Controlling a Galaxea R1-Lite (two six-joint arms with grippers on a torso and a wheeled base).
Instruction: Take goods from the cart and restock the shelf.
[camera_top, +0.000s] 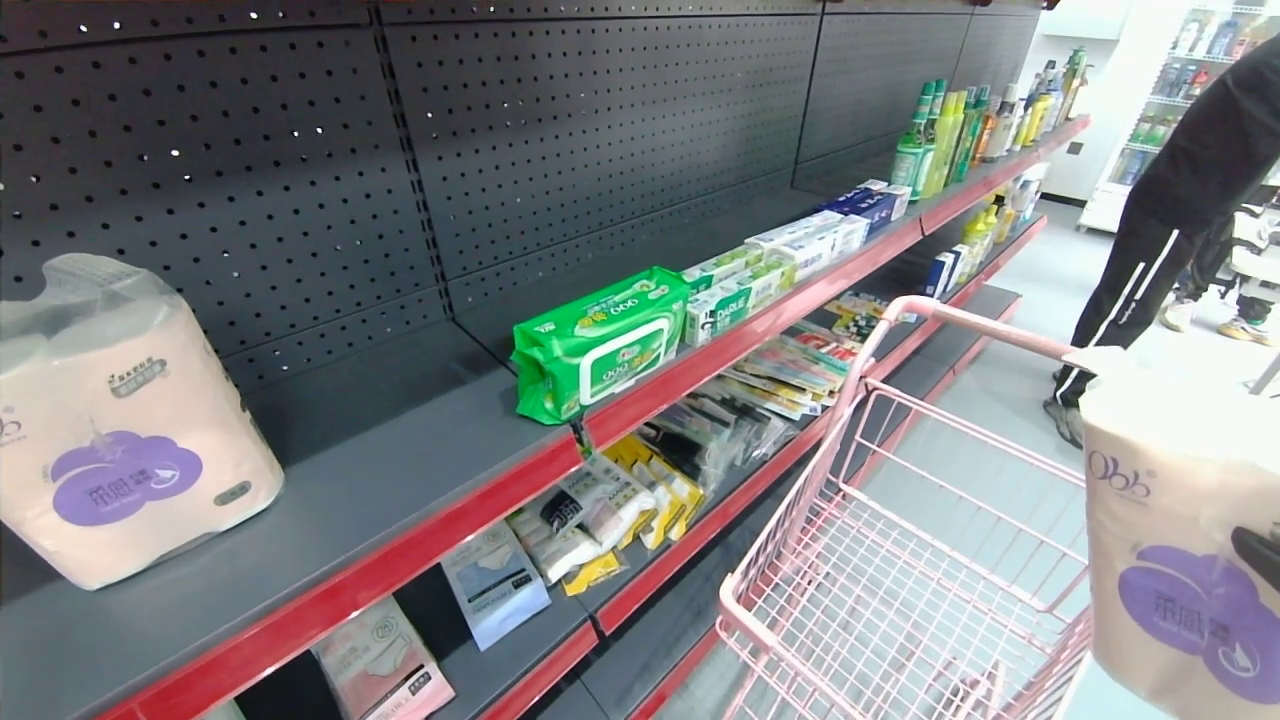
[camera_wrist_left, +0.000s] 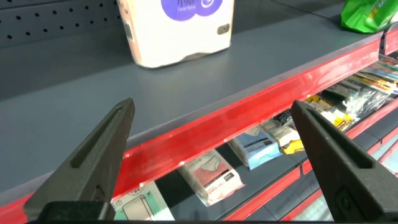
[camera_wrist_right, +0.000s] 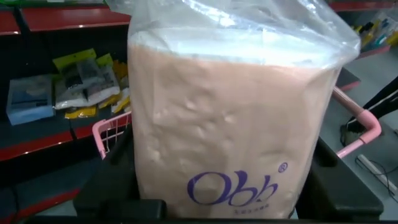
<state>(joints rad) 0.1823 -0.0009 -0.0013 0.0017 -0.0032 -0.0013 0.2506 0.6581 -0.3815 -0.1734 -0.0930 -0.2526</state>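
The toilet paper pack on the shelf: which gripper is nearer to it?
Left. The left gripper hangs open before the shelf edge, facing the shelved pack; the right gripper holds a second pack by the cart, farther off.

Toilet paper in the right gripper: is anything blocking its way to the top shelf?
Nothing on the shelf: it's bare between the other pack and the wipes. Only the cart lies between, seemingly lower than the held pack.
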